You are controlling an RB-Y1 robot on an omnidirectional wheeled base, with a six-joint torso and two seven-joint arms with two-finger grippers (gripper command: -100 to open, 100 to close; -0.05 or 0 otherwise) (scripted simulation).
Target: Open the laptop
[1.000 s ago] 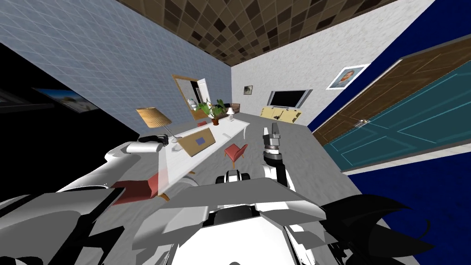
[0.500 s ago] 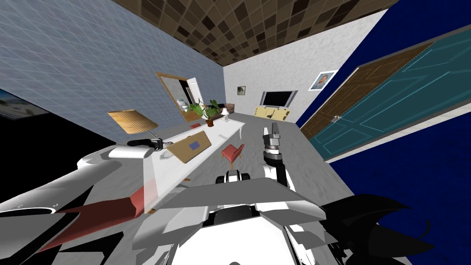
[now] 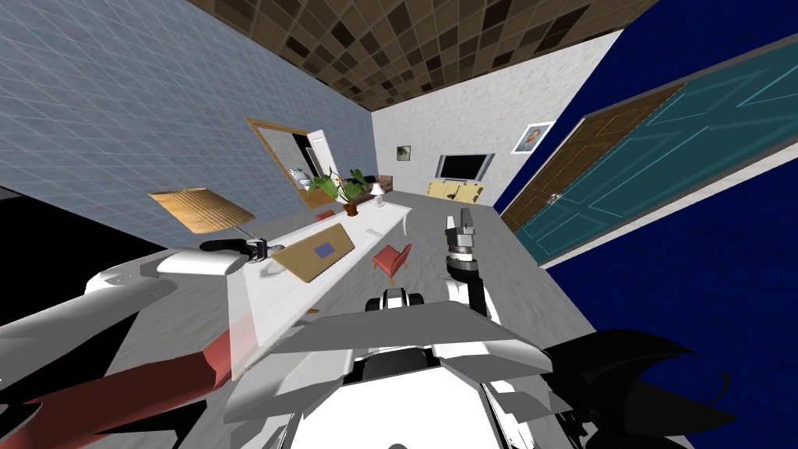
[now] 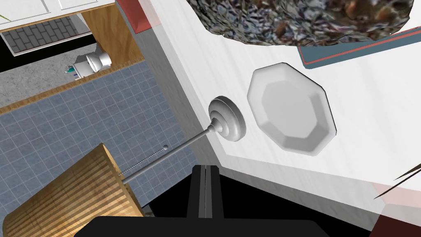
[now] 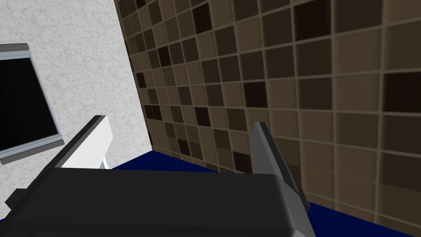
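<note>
Since the laptop (image 3: 315,251) is seen lying flat and apparently closed on the white table (image 3: 366,231), nothing of the opening is judged done. The left gripper (image 4: 205,168), blades pressed together on nothing, is held by the lamp base (image 4: 226,119). In the head view the laptop is found near, at its three o'clock, untouched. The right gripper (image 3: 464,226) is held wide, raised well apart at the laptop's three o'clock. Reaching the lid's edge and lifting remain.

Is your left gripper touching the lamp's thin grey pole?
Apart. Left wrist view: the shut left gripper ends short of the thin grey lamp pole, a gap between.
</note>
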